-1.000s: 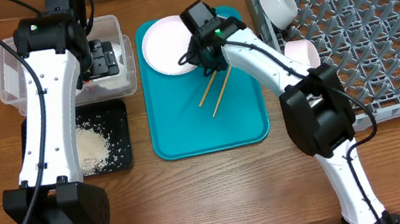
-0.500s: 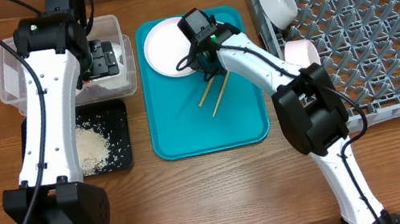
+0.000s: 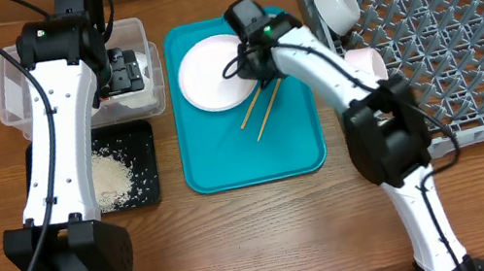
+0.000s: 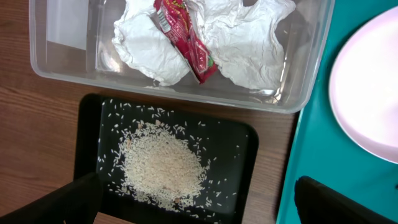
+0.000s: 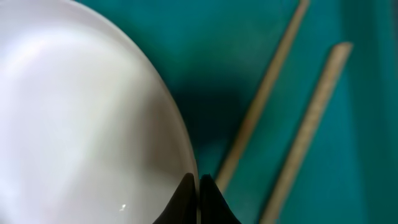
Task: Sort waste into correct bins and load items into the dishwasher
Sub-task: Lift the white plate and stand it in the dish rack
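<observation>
The pale plate [image 3: 207,74] lies on the teal tray, and it fills the left of the right wrist view [image 5: 81,112]. My right gripper [image 3: 252,61] [image 5: 199,186] is shut on the plate's right rim. Two wooden chopsticks [image 3: 258,113] [image 5: 267,106] lie on the tray just right of the plate. My left gripper [image 3: 125,71] [image 4: 199,202] is open and empty, hovering over the clear tub [image 3: 16,80] [image 4: 62,68] and the black tray [image 3: 144,167] [image 4: 87,124]. White napkins [image 4: 249,37] and a red wrapper [image 4: 186,43] lie in the tub. Rice [image 3: 110,172] [image 4: 161,165] lies in the black tray.
The teal tray [image 3: 256,158] sits mid-table. The grey dish rack [image 3: 442,33] stands at the right, with a white bowl [image 3: 335,4] at its left edge and a pink bowl [image 3: 363,61] below it, partly behind my right arm.
My right gripper swung slightly left, then back right and shut on the plate's rim. The plate shifted with it. The left arm has not moved.
</observation>
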`<state>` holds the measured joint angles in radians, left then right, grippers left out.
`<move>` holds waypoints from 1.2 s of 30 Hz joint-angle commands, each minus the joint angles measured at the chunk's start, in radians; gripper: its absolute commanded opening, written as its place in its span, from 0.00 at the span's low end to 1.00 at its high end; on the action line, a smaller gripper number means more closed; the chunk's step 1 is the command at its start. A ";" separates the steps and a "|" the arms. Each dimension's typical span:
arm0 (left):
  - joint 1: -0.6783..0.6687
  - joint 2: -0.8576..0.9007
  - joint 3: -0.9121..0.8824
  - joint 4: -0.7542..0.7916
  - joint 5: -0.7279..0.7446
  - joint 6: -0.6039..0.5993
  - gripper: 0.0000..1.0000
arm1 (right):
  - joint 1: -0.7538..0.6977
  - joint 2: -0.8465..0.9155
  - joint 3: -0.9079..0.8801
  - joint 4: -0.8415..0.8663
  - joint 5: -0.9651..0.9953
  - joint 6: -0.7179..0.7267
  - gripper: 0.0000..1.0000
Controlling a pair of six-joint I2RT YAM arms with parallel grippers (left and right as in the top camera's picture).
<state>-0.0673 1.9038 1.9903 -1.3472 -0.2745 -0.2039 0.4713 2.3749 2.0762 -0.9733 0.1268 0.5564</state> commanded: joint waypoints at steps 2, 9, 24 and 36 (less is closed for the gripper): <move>0.003 -0.027 0.021 -0.002 -0.013 -0.006 1.00 | -0.029 -0.251 0.085 -0.046 0.143 -0.168 0.04; 0.003 -0.027 0.021 -0.002 -0.013 -0.006 1.00 | -0.031 -0.544 0.085 -0.148 0.487 -0.328 0.04; 0.003 -0.027 0.021 -0.002 -0.013 -0.006 1.00 | -0.199 -0.558 0.050 -0.131 0.874 -0.726 0.04; 0.003 -0.027 0.021 -0.002 -0.013 -0.006 1.00 | -0.325 -0.401 -0.120 0.191 0.815 -0.921 0.04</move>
<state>-0.0677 1.9038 1.9903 -1.3476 -0.2745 -0.2039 0.1452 1.9556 1.9842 -0.8268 0.9447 -0.2817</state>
